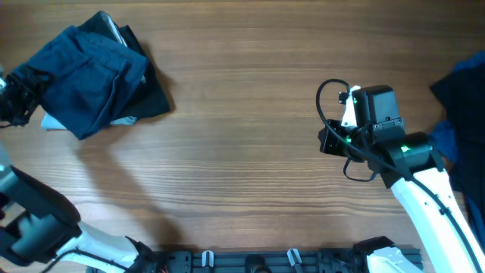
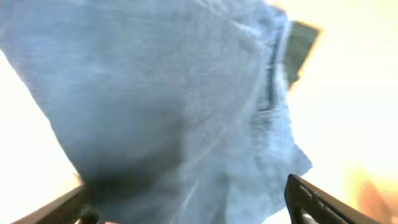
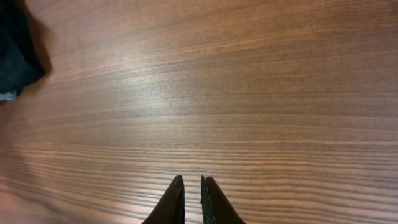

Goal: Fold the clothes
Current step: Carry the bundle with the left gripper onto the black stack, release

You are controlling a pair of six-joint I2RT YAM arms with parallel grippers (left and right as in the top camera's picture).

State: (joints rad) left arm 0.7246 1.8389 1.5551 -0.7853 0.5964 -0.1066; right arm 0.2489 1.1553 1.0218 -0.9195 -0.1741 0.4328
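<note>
Overhead camera above the wooden table (image 1: 242, 189) showed the folding job far from finished. Dark blue shorts (image 1: 87, 76) lay crumpled, not squared, on top of a pile at the far left corner. A black garment (image 1: 151, 102) lay folded beneath them, and a pale blue piece (image 1: 51, 121) peeped out at the pile's near-left edge. Folded items were visible under the shorts, so on this evidence some folds were already made.

The left gripper (image 1: 14, 95) sat at the pile's left edge. In its wrist view its fingers (image 2: 317, 199) stood wide apart, with shorts fabric filling the frame between and beyond them (the picture was blurred, and whether the pads touched cloth could not be told). The right gripper (image 3: 191, 186) hung over bare wood well right of the pile, its fingers drawn almost together on nothing.

A heap of dark blue cloth (image 1: 464, 91) lay at the right edge, cut by the frame.

The count was two arms, two grippers, three garments discernible in the left pile, and one heap on the right whose number of pieces could not be made out.
</note>
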